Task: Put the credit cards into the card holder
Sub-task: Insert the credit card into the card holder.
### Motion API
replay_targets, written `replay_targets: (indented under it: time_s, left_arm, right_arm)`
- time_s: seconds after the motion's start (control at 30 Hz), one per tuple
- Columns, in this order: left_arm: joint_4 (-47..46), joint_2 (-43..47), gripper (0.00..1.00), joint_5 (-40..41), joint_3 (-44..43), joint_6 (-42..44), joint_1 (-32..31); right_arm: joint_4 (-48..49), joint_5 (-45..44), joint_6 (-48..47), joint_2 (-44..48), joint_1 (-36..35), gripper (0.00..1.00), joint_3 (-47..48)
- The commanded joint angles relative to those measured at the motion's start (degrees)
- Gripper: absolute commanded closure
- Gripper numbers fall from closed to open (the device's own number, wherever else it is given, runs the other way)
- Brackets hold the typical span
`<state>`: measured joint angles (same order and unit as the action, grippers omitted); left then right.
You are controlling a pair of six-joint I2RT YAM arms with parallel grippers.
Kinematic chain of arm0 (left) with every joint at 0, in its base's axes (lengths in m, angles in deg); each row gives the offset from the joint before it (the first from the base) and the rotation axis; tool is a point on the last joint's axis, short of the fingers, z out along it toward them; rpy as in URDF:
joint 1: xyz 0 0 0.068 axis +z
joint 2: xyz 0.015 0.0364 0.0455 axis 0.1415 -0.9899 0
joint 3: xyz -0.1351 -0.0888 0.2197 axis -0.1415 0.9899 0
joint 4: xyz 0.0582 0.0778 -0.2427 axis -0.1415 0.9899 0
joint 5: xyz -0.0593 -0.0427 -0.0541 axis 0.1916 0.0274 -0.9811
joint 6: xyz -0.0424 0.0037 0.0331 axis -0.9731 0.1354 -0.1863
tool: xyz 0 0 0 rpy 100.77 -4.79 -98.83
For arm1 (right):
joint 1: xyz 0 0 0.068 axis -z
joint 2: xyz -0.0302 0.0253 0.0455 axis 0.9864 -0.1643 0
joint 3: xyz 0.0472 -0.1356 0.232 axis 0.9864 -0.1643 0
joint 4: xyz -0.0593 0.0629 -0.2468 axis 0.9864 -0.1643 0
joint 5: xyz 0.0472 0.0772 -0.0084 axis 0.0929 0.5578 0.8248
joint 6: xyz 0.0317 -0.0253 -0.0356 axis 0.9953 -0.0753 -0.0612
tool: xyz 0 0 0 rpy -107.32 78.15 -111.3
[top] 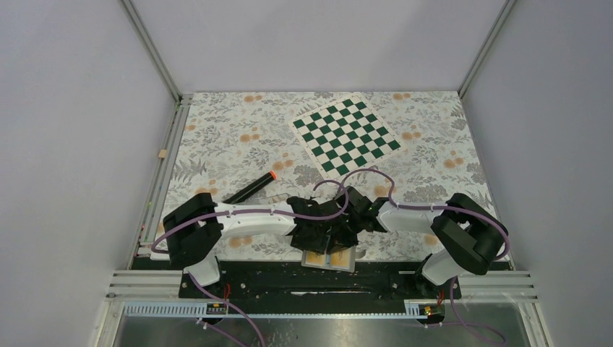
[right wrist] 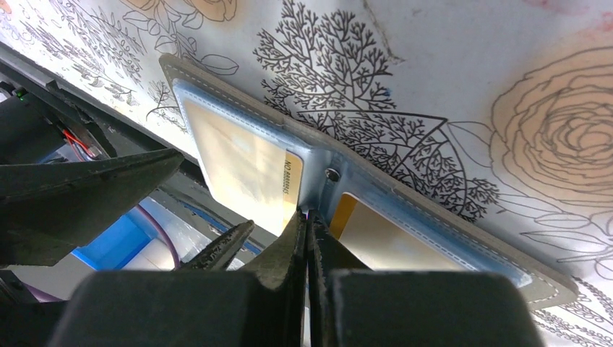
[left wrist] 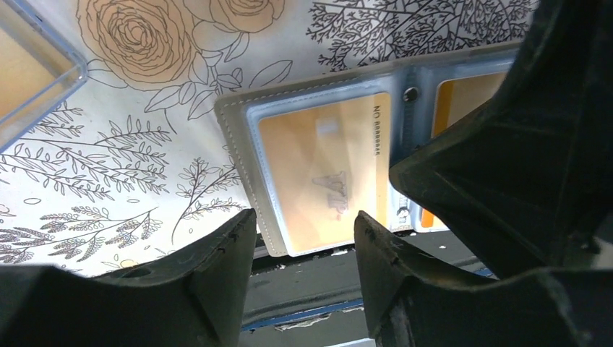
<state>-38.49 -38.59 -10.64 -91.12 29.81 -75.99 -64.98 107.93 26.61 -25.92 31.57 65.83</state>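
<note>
The card holder (top: 329, 259) lay flat and opened up right at the near edge of the table, between the two arms. Both credit cards (left wrist: 325, 173) sat inside it, one under each clear pocket, either side of the little stud on the spine. In the right wrist view the card holder (right wrist: 318, 170) ran diagonally, with an orange-yellow card showing in each half.

The left gripper (left wrist: 305, 220) had its fingers spread apart, pinching nothing, hanging over the near edge of the left pocket. The right gripper (right wrist: 309, 217) had its fingers pressed together, tips pointed at the spine just beside the stud. Whether they actually touched the plastic couldn't be told. From above, the two grippers crowded in close over the holder.

Further back on the floral cloth were a black marker (top: 251, 188) and a green chessboard (top: 345, 135), well apart from the action. A corner of a clear tray (left wrist: 29, 72) showed in the left wrist view.
</note>
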Motion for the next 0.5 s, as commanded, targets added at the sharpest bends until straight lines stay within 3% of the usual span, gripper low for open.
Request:
replay_targets:
  time_s: [0.0,0.2,0.37,0.47]
  left_arm:
    - [0.6,-1.0,0.48,2.2,-3.3,1.0,-0.7]
    - [-3.1,-0.8,0.56,0.1,-1.2,0.6,-0.7]
    - [-2.2,-1.3,0.43,0.8,-0.9,-0.3,-0.7]
    - [-2.3,-0.9,0.41,1.2,-0.3,-0.8,-0.6]
  right_arm:
    - [0.4,0.1,-0.1,-1.3,-0.7,1.0,1.0]
    - [0.5,0.3,-0.2,-1.4,-0.7,1.0,0.8]
    - [0.5,0.3,-0.3,-1.5,-0.7,1.0,0.8]
    - [0.6,0.4,-0.2,-1.7,-0.6,1.0,0.8]
